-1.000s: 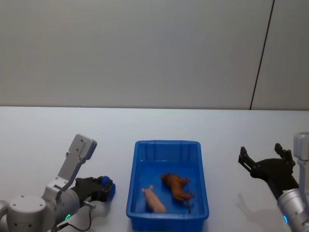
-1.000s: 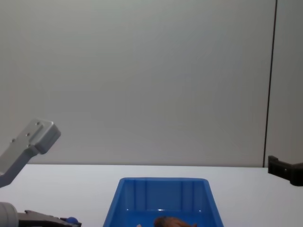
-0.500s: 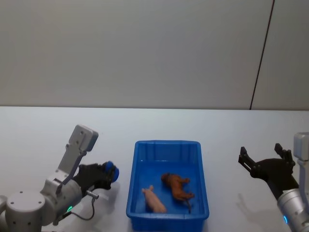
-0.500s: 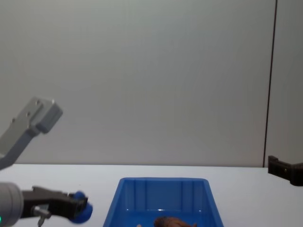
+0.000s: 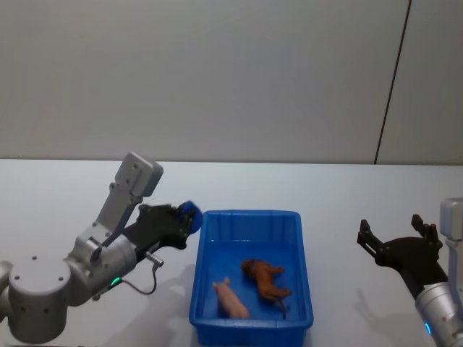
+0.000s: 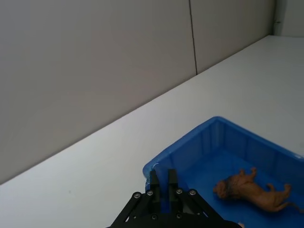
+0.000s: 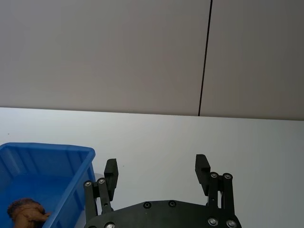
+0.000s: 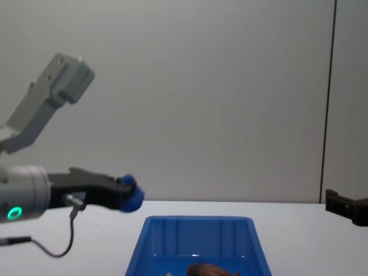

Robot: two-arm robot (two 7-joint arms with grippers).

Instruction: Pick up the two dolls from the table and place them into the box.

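Note:
The blue box (image 5: 251, 214) sits at the middle of the white table (image 5: 58, 188). Both dolls lie inside it: the reddish-brown one (image 5: 266, 279) right of centre and the pale pink pig (image 5: 231, 298) near the front wall. My left gripper (image 5: 187, 217) hovers shut on a blue object, just outside the box's far left corner, raised above the table. The left wrist view looks past the left gripper (image 6: 161, 175) to the box rim (image 6: 185, 147) and the brown doll (image 6: 251, 190). My right gripper (image 5: 398, 238) stands open to the right of the box, with nothing between its fingers.
A plain grey wall rises behind the table, with a dark vertical seam (image 5: 391, 87) at the right. Bare white tabletop lies on both sides of the box. In the chest view the left gripper (image 8: 129, 194) hangs above the box's far rim (image 8: 198, 219).
My left arm has lifted off the table and swung forward and right, from beside the box's front left to its far left corner. The dolls, the box and the right arm have not moved.

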